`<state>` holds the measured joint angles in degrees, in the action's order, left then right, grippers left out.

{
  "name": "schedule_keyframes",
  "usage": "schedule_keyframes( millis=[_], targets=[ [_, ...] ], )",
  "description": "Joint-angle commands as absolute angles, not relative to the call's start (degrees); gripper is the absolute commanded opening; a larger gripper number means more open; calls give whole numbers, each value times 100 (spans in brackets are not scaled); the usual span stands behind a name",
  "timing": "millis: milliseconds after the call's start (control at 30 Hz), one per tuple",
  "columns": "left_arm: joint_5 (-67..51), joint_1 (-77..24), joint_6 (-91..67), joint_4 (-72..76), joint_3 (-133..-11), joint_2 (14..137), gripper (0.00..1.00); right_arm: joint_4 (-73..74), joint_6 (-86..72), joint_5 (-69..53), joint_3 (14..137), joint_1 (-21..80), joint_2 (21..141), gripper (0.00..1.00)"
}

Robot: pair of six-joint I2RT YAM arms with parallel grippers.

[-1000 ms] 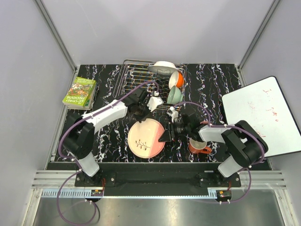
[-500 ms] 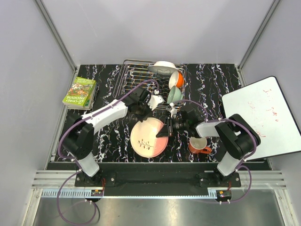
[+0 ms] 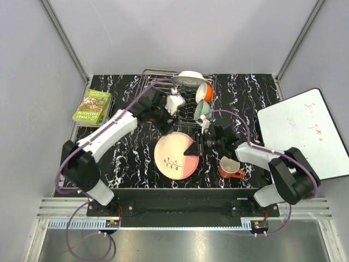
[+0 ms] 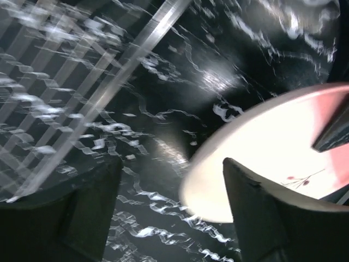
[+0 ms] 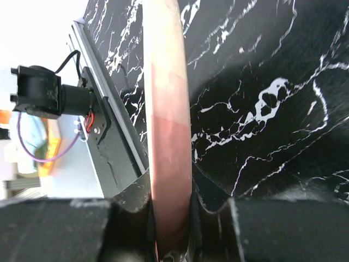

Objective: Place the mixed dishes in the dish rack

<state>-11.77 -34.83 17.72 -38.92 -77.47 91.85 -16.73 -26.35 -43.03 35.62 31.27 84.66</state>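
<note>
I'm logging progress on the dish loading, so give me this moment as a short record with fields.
In rack: white plate, orange bowl, pale green bowl
On table: orange mug
Right pincer: shut on pink plate rim
Left pincer: open, empty, by the dish rack
Other: green book, whiteboard

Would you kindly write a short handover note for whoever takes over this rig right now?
Left end effector: open, empty, near the dish rack.
Right end effector: shut on the rim of the peach-pink plate.
Done: white plate, orange bowl and pale green bowl are in the rack.
Left: rack the peach-pink plate, then the orange mug, which sits outside the rack.
</note>
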Motion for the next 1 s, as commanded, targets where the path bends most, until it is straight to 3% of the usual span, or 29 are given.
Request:
schedule_keyframes(
  millis=[0, 133, 367, 767, 967],
  targets=[
    [-1879, -2474, 1565, -4542, -9119, 8473, 87, -1311, -2013, -4132, 4043, 3190, 7613, 0],
    [-2110, -1469, 1240, -4474, -9773, 8534, 88, -1073, -1330, -3439, 4262, 3252, 6857, 0],
    [-888, -773, 378, -3736, -9765, 9508, 81, -747, -98, -2365, 5061, 3252, 5907, 0],
    [-484, -536, 483, -3375, -10985, 11408, 75, -747, 1537, -1468, 6679, 3252, 6582, 0],
    [-474, -501, 615, -3349, -10610, 11619, 73, -948, 2398, -959, 6908, 3252, 7030, 0]
  ],
)
